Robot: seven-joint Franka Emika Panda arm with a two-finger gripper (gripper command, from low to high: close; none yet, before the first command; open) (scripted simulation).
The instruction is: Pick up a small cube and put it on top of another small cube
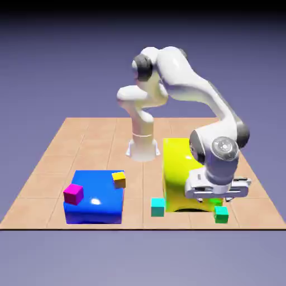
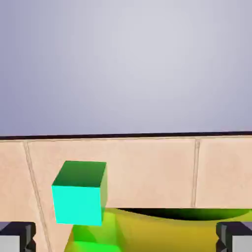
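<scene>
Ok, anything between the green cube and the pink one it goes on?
Yes: the cyan cube stands between the green cube and the pink cube, near the yellow block. Probably best to carry over it.

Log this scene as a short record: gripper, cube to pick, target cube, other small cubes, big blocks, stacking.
gripper: open, nothing between the fingertips
cube to pick: green cube, near yellow block
target: magenta cube, at the exterior view's left
other small cubes: cyan, orange-yellow
big blocks: yellow, blue
stacking: green not on magenta
</scene>
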